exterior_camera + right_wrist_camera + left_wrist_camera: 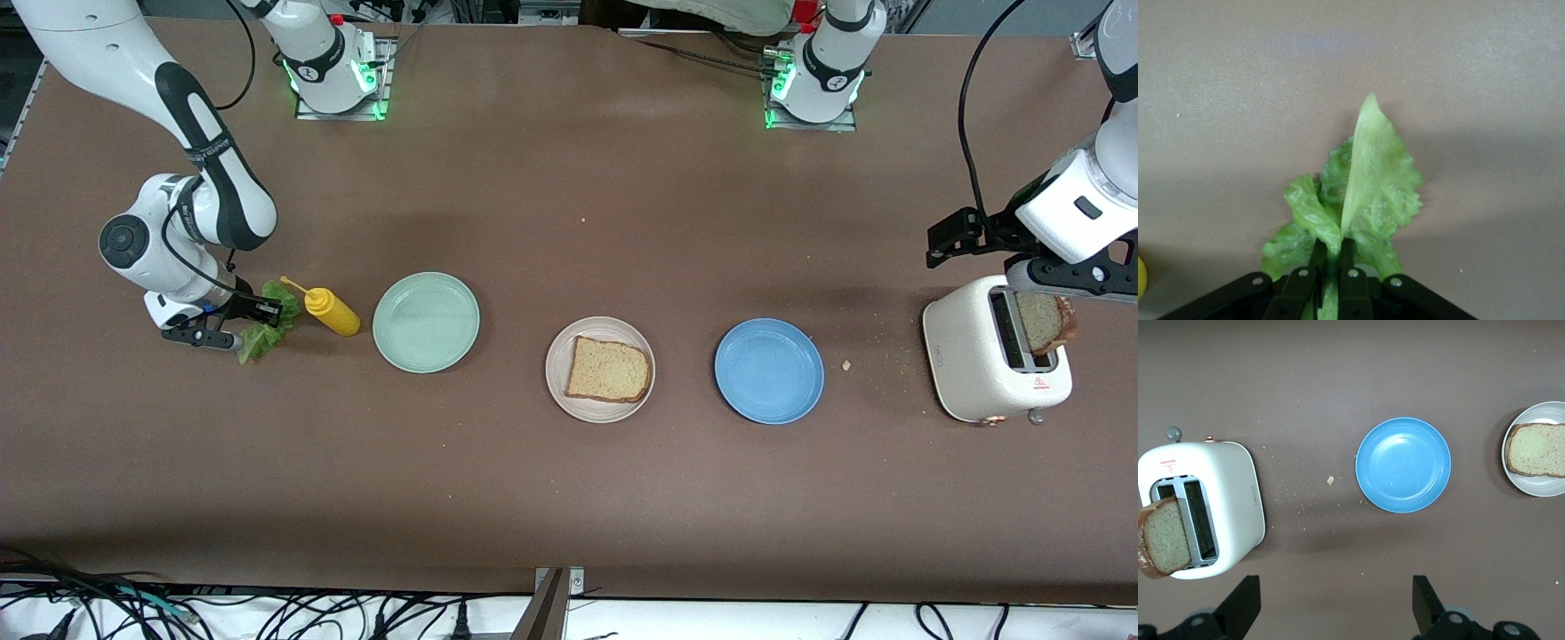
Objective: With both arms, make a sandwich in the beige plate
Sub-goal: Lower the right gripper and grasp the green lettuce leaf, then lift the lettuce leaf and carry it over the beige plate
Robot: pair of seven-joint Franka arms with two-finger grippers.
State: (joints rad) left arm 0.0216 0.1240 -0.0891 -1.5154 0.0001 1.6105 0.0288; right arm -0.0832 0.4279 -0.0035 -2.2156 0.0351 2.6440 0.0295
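High front camera faces the arms across the desk (569, 498); left wrist looks down, sharing its toaster (1201, 510); right wrist close over lettuce (1358, 193)

Two glossy white arms, the right arm (191, 133) and the left arm (1080, 200), have dark grey joint bands and trailing black cables. Green lights glow at both bases. The grippers are black, with small silver screws on the right gripper (1331, 267).
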